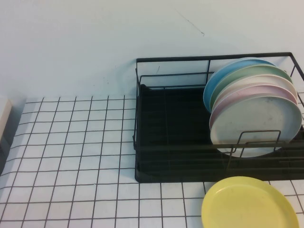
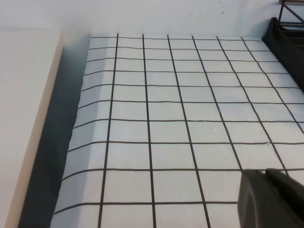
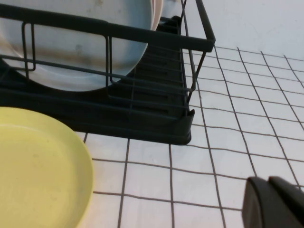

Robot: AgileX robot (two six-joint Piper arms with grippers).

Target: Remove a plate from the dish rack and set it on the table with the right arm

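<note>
The pale grey plate stands upright at the front of a row of plates in the black wire dish rack, at the table's back right. It also shows in the right wrist view, behind the rack's wires. My right gripper is shut and empty, low over the white gridded table, in front of the rack and apart from it. My left gripper is shut and empty over bare table far to the left. Neither gripper shows in the high view.
A yellow plate lies flat on the table in front of the rack, near my right gripper. Pink, cream, green and blue plates stand behind the grey one. A pale ledge borders the table's left side.
</note>
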